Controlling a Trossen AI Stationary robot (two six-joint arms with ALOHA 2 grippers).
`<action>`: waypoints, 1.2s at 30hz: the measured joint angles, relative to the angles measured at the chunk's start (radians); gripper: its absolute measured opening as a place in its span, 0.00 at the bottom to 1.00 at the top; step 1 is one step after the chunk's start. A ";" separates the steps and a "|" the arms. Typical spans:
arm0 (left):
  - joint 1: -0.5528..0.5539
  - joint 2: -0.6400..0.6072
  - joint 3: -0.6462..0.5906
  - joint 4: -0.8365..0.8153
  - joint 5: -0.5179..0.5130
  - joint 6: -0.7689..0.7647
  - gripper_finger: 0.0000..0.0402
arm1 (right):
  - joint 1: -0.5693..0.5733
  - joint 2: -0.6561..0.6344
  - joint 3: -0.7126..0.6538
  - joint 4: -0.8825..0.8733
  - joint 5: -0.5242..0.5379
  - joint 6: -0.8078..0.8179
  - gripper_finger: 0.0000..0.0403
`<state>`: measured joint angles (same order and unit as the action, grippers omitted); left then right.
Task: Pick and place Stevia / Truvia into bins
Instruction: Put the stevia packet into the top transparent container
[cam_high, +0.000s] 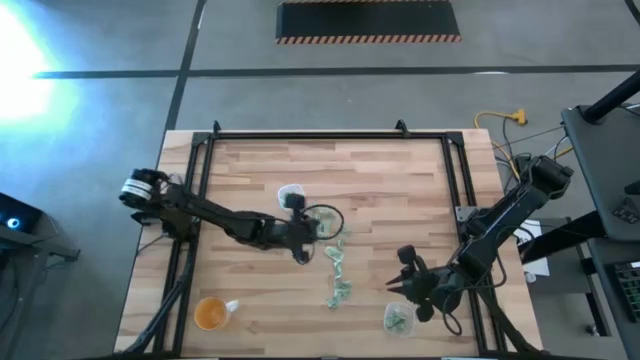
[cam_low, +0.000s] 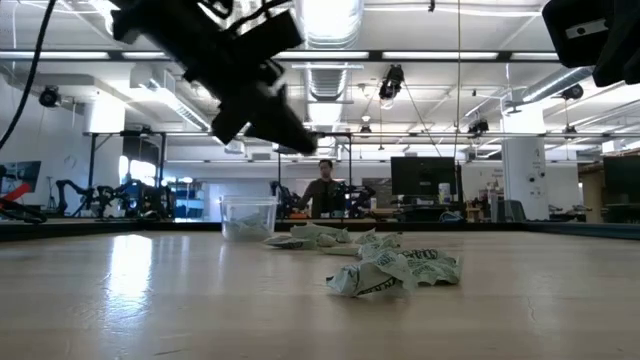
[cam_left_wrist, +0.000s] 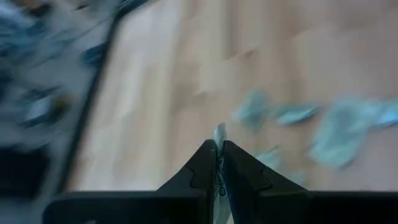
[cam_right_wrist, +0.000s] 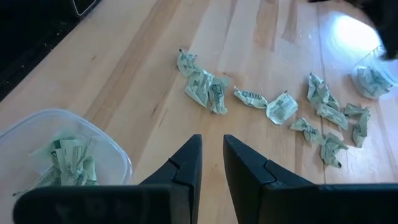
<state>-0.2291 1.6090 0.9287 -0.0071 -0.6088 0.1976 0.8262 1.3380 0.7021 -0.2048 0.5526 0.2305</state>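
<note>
A pale wooden desk (cam_high: 260, 170) carries a trail of Stevia packets (cam_high: 337, 270) at its middle. The left hand (cam_high: 303, 247) hangs beside them, pinching one packet (cam_left_wrist: 219, 134). The right hand (cam_right_wrist: 211, 163) (fingers slightly spread) hovers near a clear bin (cam_high: 398, 318) holding packets; another bin (cam_high: 291, 194) stands farther back.

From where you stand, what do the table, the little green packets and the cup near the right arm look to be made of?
The table: pale wood planks, smooth and slightly glossy, grain and joints showing. The packets: thin paper, it seems, crumpled and creased, printed green on white. The cup: clear plastic, probably; the packets inside show through its wall.
</note>
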 joint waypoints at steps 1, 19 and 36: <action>0.000 -0.013 -0.009 -0.023 -0.049 0.000 0.03 | 0.000 0.000 0.000 0.001 0.000 -0.001 0.14; 0.167 -0.108 -0.206 -0.008 -0.148 -0.010 0.03 | -0.013 0.000 -0.001 0.006 0.000 -0.006 0.14; 0.177 -0.105 -0.216 -0.002 -0.140 -0.034 0.12 | -0.013 0.000 -0.003 0.006 0.000 -0.005 0.14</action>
<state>-0.0517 1.5040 0.7124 -0.0090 -0.7490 0.1638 0.8127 1.3380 0.6991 -0.1991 0.5529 0.2253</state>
